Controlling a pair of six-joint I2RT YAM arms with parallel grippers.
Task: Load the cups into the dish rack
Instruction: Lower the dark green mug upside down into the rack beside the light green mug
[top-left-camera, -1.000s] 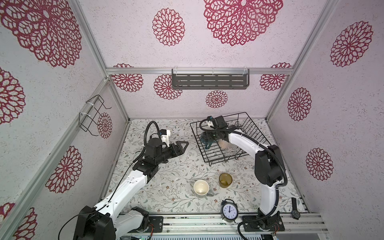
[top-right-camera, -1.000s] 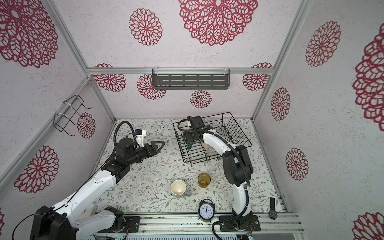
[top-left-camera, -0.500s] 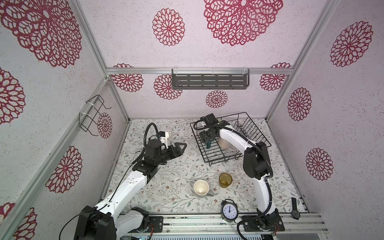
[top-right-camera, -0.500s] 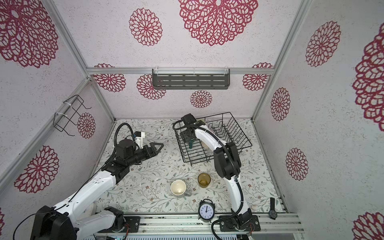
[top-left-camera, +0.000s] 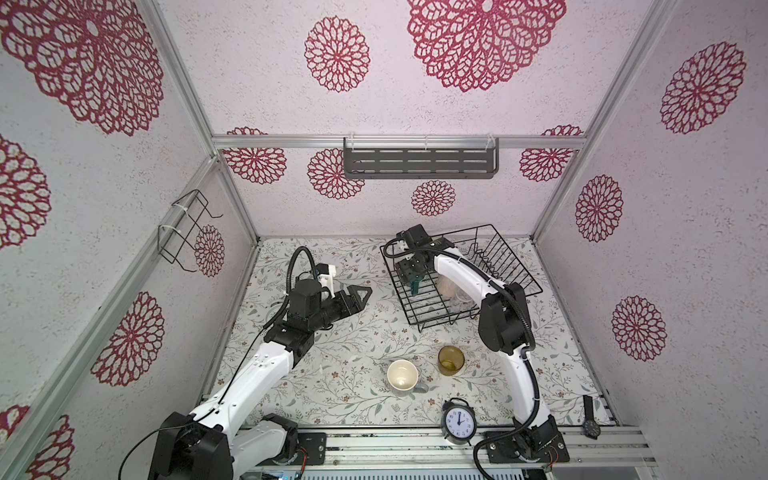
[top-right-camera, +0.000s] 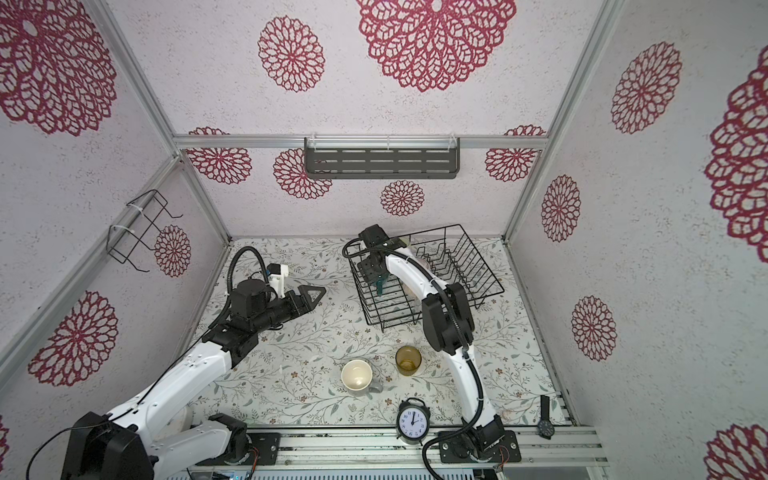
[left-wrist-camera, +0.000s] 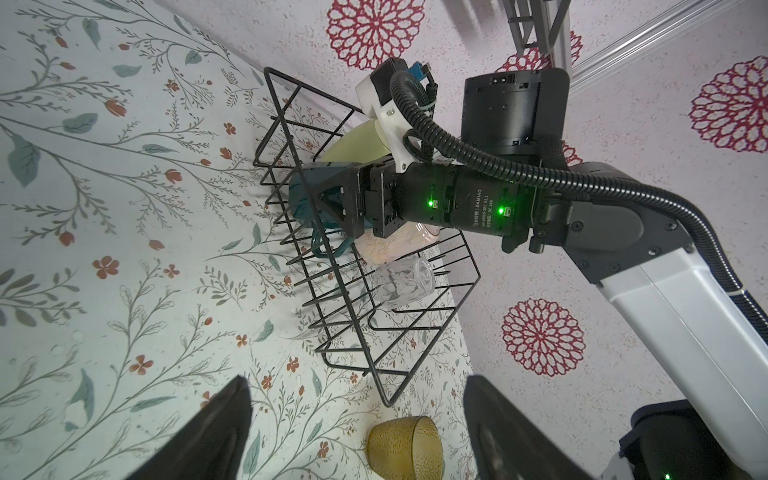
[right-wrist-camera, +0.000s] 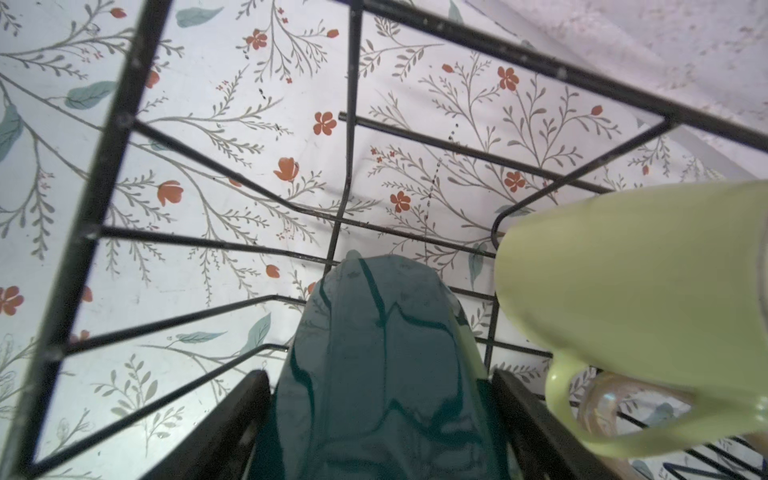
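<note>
While the dish rack (top-left-camera: 518, 257) sits ahead of the left gripper (top-left-camera: 365, 295), whose jaws gape empty on the low, outstretched left arm (top-left-camera: 257, 370), the right arm (top-left-camera: 461, 270) arches high and points the right gripper (left-wrist-camera: 324, 201) down inside it, jaws clamped round the dark teal mug (right-wrist-camera: 374, 353), the yellow-green mug (right-wrist-camera: 623, 282) just beside them.

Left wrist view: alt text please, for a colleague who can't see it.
The right gripper holds the dark teal mug between its jaws inside the dish rack, beside a yellow-green mug, a pale pink mug and a small clear glass. An amber glass tumbler stands on the table outside the rack, near the open left gripper.
</note>
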